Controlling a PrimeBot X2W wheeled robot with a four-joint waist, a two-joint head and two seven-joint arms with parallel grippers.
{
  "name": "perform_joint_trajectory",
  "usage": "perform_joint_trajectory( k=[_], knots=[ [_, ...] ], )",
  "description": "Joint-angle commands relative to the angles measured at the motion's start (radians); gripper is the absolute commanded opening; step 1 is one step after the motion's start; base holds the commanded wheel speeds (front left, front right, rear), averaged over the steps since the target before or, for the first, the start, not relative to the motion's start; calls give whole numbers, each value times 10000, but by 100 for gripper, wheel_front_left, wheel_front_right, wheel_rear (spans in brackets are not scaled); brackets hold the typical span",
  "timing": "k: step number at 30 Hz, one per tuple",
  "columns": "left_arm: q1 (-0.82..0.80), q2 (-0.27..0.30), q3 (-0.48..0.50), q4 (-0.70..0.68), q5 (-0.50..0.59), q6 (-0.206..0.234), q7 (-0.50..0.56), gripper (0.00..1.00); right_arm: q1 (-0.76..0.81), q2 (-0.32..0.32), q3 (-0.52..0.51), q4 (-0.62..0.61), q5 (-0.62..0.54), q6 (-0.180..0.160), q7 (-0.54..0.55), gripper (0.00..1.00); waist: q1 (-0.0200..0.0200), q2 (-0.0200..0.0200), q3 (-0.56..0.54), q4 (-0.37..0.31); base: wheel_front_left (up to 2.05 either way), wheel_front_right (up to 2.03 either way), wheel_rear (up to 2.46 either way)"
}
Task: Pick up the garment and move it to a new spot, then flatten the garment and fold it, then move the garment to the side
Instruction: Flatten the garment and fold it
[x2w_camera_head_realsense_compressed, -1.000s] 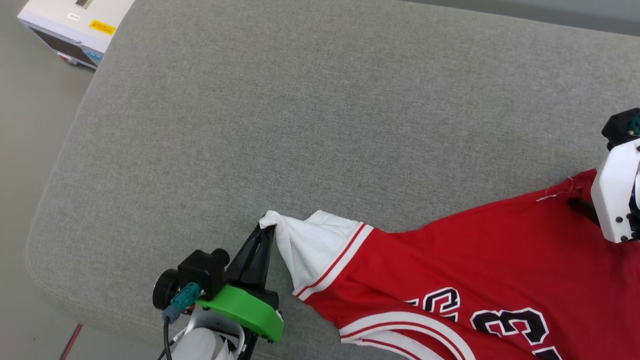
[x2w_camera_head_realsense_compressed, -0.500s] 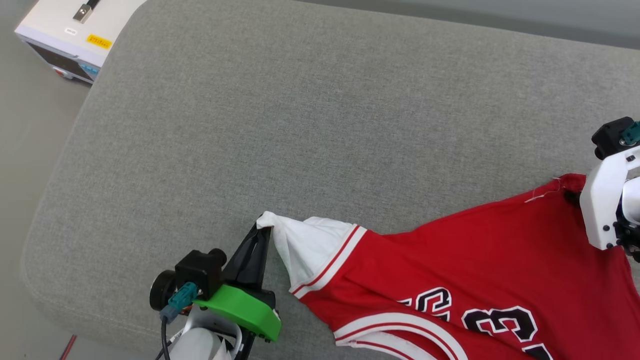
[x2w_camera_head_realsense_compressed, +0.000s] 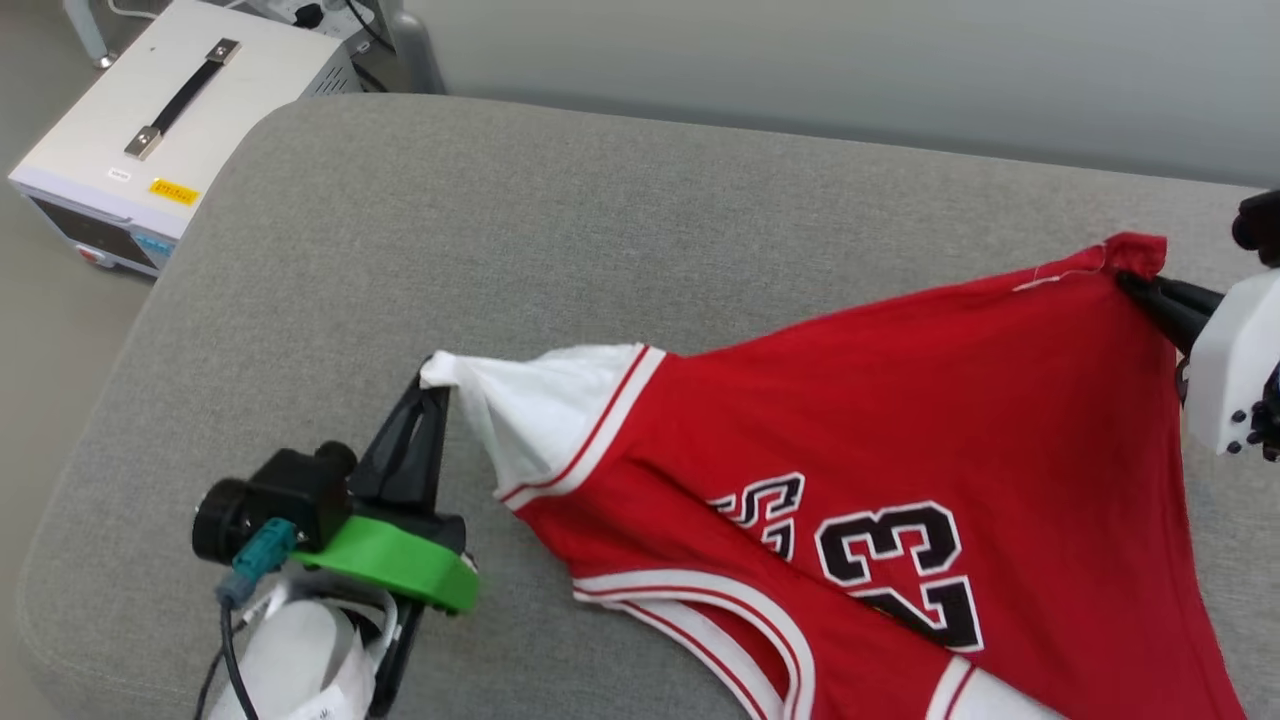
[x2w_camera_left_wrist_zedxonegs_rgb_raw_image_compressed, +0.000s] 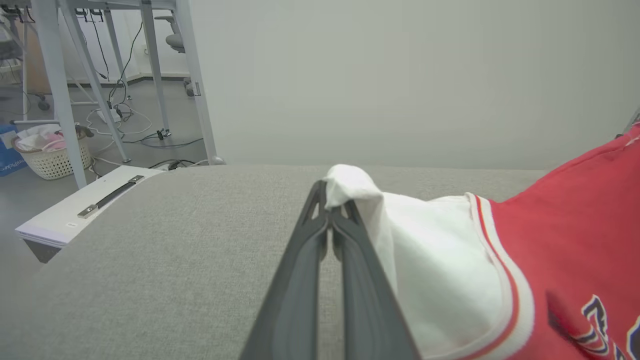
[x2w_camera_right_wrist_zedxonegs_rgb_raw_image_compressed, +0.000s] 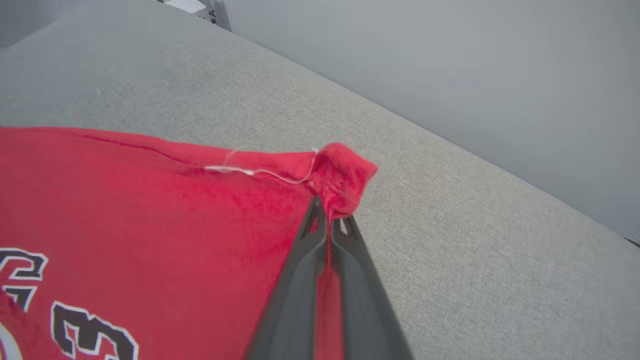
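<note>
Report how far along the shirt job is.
Done: both grasps are made. The left gripper is shut on the white sleeve tip of the garment, and the right gripper is shut on a red corner. In hand: the shirt is stretched between them over the grey cushion. Left: setting it down flat, folding it, moving it aside.

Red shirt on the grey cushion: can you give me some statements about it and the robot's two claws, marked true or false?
The left gripper is shut on the white sleeve of the shirt. True.
The right gripper is open above the shirt. False: it is shut on a red corner of it.
The number on the shirt reads 23. True.
The shirt lies folded in a neat square. False: it is spread out, unfolded, between the two grippers.
The white box with a black handle stands on the cushion. False: it stands on the floor beside the cushion.
</note>
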Motion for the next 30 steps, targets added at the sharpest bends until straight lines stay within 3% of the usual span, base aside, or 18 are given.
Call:
perform_joint_trajectory(
  k=[1,16,30],
  knots=[
    [-529,203,108,-193,142,-42,47,0,-65,-101,-127,-164,33,-9,-324,0,0,0,-311,-308,0,0,0],
    [-4926,1213,-133,-598,-23,-534,1076,0,-842,503,-1584,-1127,-813,-9,-2045,0,0,0,-643,-855,0,0,0],
    [-8828,1538,-1285,450,-431,-637,1410,0,-1828,990,-3073,-2118,-1619,-9,-1218,0,0,0,456,-1118,0,0,0]
  ],
)
